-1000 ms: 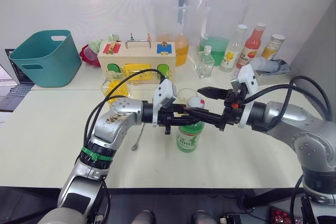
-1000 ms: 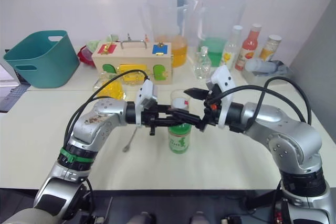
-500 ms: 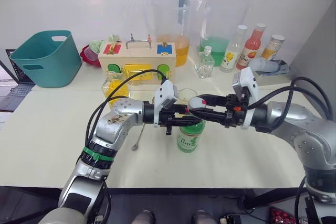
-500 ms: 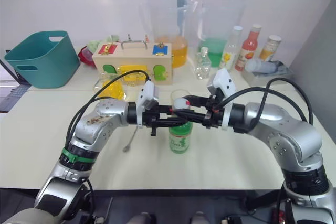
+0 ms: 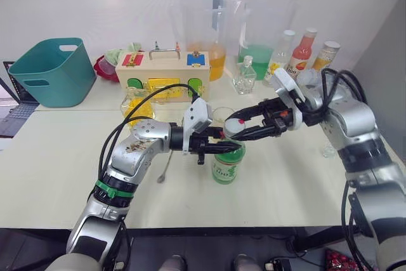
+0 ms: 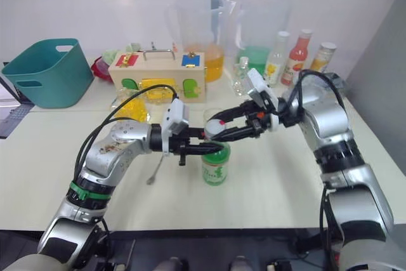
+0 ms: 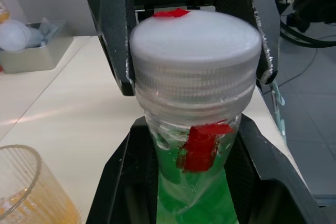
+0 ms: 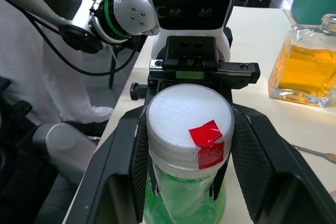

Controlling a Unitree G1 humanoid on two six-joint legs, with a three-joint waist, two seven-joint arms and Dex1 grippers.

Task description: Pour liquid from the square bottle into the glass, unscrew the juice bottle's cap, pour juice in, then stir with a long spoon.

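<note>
Together, two claws work on one green juice bottle (image 5: 225, 164) standing upright near the middle of the table (image 5: 57, 176): the left claw (image 5: 219, 146) is clamped around its neck, and the right claw (image 5: 233, 131) is clamped on its single white cap (image 8: 189, 121), which carries a red sticker. One glass (image 5: 224, 115) stands just behind the bottle, one square bottle (image 5: 137, 102) of amber liquid sits to the left, and one long spoon (image 5: 167, 165) lies beside the left forearm. At the back stand two big pitchers (image 5: 206, 26), one teal basket (image 5: 52, 69) and one wooden box (image 5: 166, 71).
</note>
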